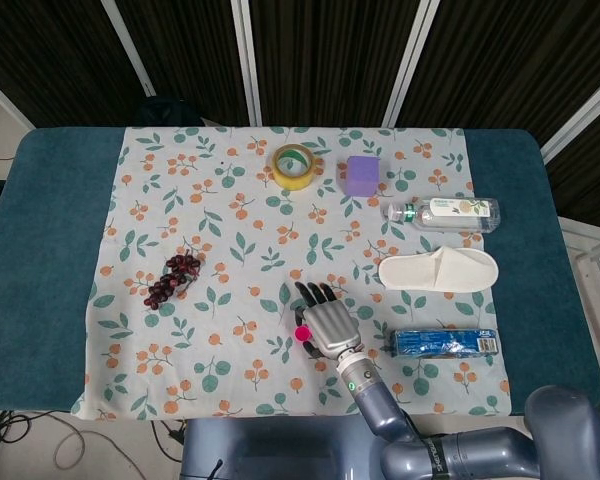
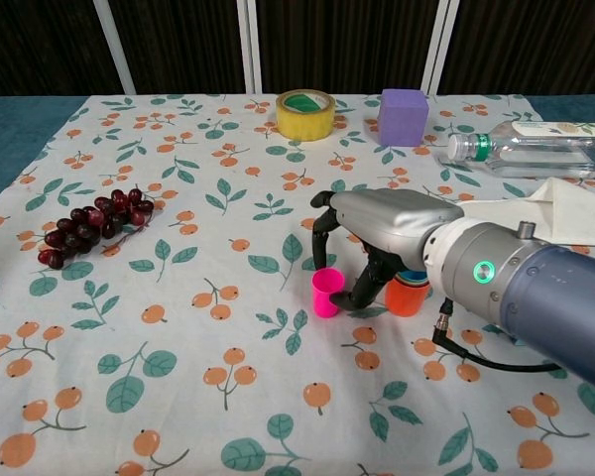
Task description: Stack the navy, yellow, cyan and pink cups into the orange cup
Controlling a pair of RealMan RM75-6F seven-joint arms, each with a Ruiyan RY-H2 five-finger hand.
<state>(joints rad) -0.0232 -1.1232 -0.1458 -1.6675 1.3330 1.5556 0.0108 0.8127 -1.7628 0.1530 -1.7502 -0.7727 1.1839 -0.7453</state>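
Observation:
A pink cup (image 2: 325,293) stands upright on the floral cloth; the head view shows it as a pink spot (image 1: 302,333) at the hand's left edge. My right hand (image 2: 377,233) arches over it, fingers (image 2: 320,220) spread above and behind the cup, thumb (image 2: 357,296) close by its right side. I cannot see a firm grip. Just right of the thumb stands the orange cup (image 2: 407,299) with a cyan rim (image 2: 414,278) showing inside it; the hand partly covers it. In the head view my right hand (image 1: 327,322) hides the orange cup. The left hand is out of sight.
Dark grapes (image 2: 91,224) lie at the left. A yellow tape roll (image 2: 306,113), a purple block (image 2: 404,116) and a lying water bottle (image 2: 535,147) are at the back. A white slipper (image 1: 439,268) and a blue packet (image 1: 445,343) sit to the right.

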